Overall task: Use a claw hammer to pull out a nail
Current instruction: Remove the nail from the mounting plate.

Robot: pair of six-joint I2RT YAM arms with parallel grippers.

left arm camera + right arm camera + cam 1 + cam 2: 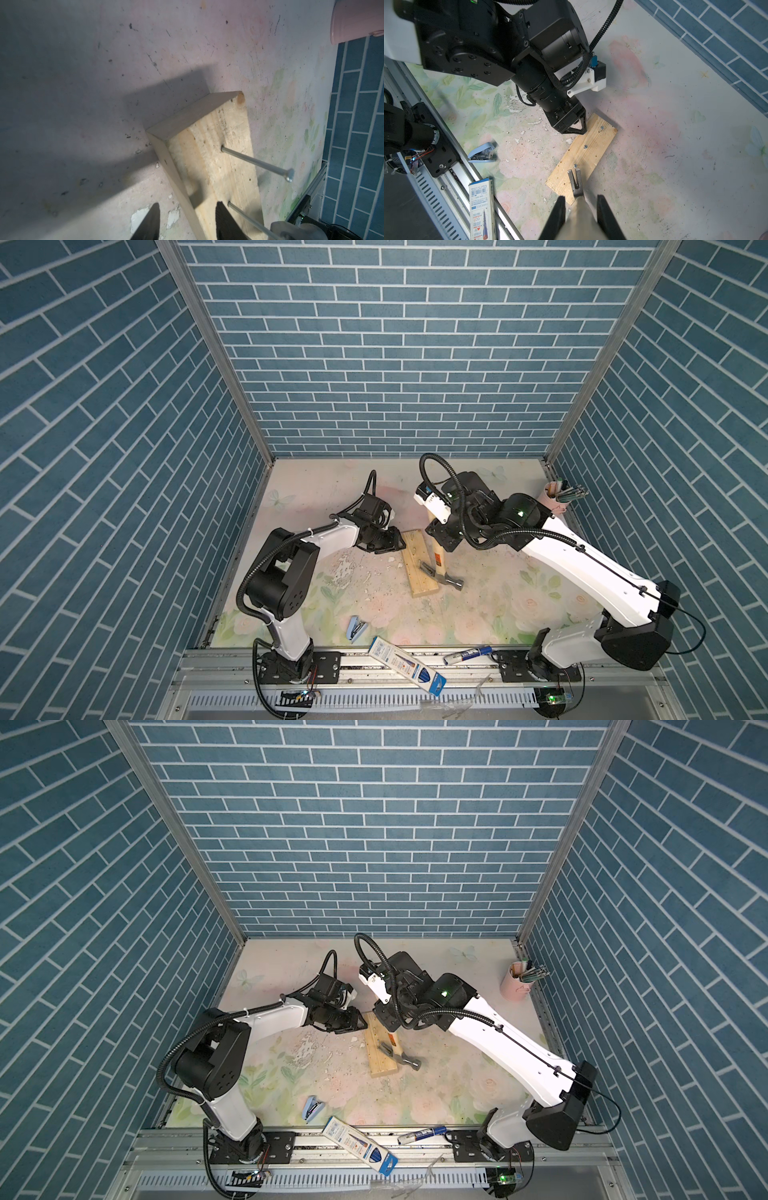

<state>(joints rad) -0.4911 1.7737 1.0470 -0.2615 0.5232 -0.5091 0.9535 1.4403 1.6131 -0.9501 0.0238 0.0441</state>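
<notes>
Right gripper (pixel 580 197) clamped on claw hammer (pixel 576 185) handle, claw fork just beside nail (pixel 575 165). Left gripper (pixel 187 205) parted astride plank (pixel 209 158) edge, 12 o'clock end.

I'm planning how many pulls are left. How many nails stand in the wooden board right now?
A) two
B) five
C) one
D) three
D: the right wrist view shows three nails in a row along the board.
</notes>
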